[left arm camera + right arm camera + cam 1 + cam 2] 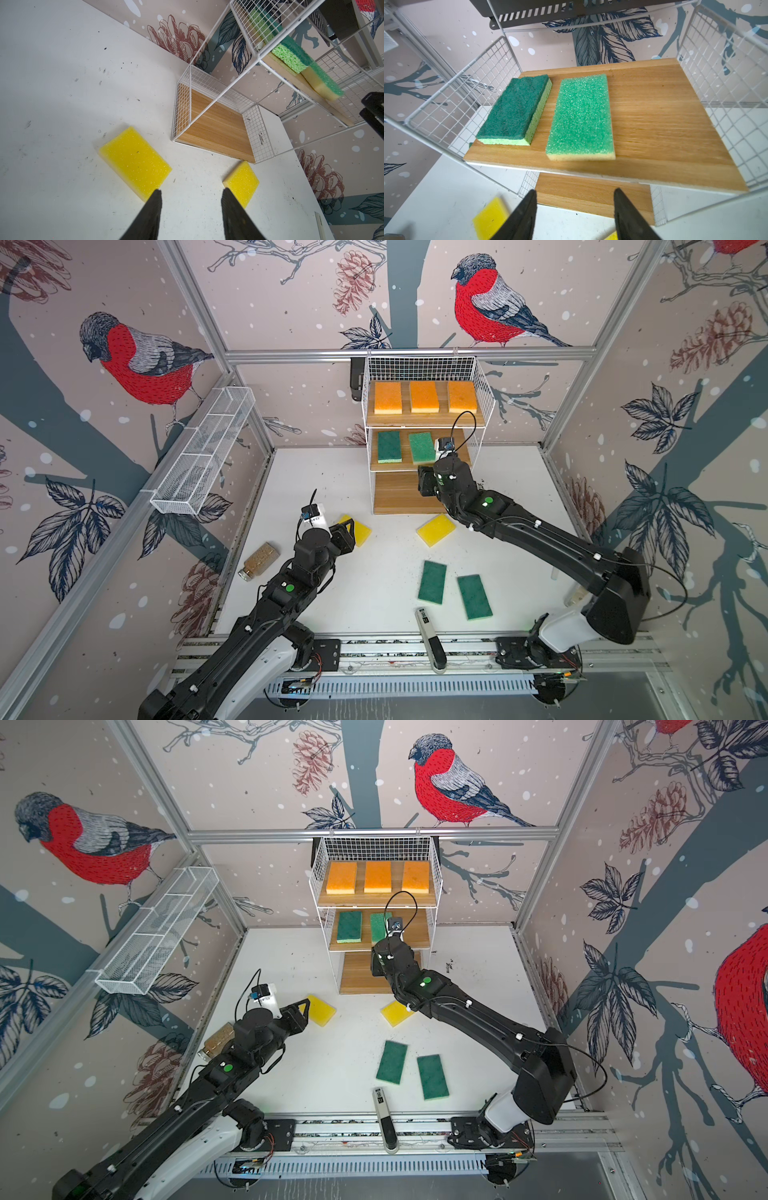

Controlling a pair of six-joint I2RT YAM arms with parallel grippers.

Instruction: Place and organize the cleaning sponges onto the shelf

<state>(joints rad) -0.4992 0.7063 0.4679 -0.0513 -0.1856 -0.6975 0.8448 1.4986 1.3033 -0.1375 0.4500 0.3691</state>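
Right wrist view shows the right pincer [574, 192] parted and empty; both top views leave that unclear.

No word or number can be read anywhere. The slim white-and-black handheld device [430, 635] bears a small label [424, 617] with dark marks near its far end. It shows in both top views but is too small to make out. The white camera mount [316, 523] on the left arm's wrist carries a line of tiny print, likewise illegible. In the left wrist view a small dark scribble [260, 138], perhaps a logo, shows behind the lower wire grid of the shelf [214, 124].
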